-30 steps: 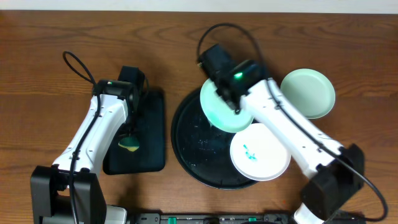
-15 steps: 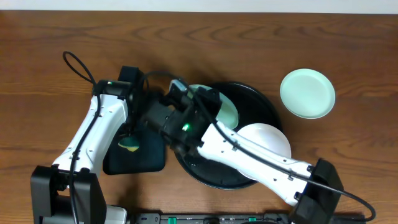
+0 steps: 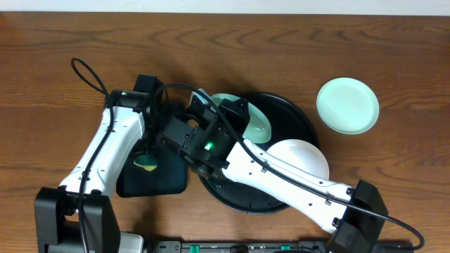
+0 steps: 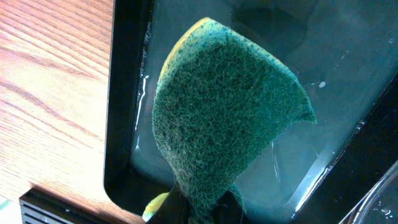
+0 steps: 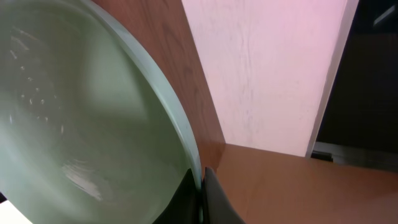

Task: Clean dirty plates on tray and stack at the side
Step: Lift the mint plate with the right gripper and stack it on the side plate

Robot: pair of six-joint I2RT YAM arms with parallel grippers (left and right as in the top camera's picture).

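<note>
**While the plate is up in the air, go easy with the sponge**

Since the left gripper (image 4: 199, 208) is clamped on the sponge (image 4: 224, 118), which hangs scrubby side out over the wet small tray (image 4: 323, 87), I'd say the scrub is the step in hand. To its right, the right gripper (image 5: 200, 186) pinches a green plate (image 5: 81, 124) by the rim. The plate is tilted on edge above the left side of the round tray (image 3: 299, 126), near the sponge but apart from it.

That rim pinch is thin, so I'd press lightly and push towards the fingers, not across them, or the plate may pivot or slip out. Work the middle of the face. I only see droplets there and no smears, but part of it is out of view. Keeping everything above the trays means drips don't land on the table (image 3: 351, 42).

Further right, the white plate (image 3: 306, 158) lies flat on the round tray, half under the arm. Last, a second green plate (image 3: 347, 105) sits on the table well clear of the tray, and that's probably where the stack goes.
</note>
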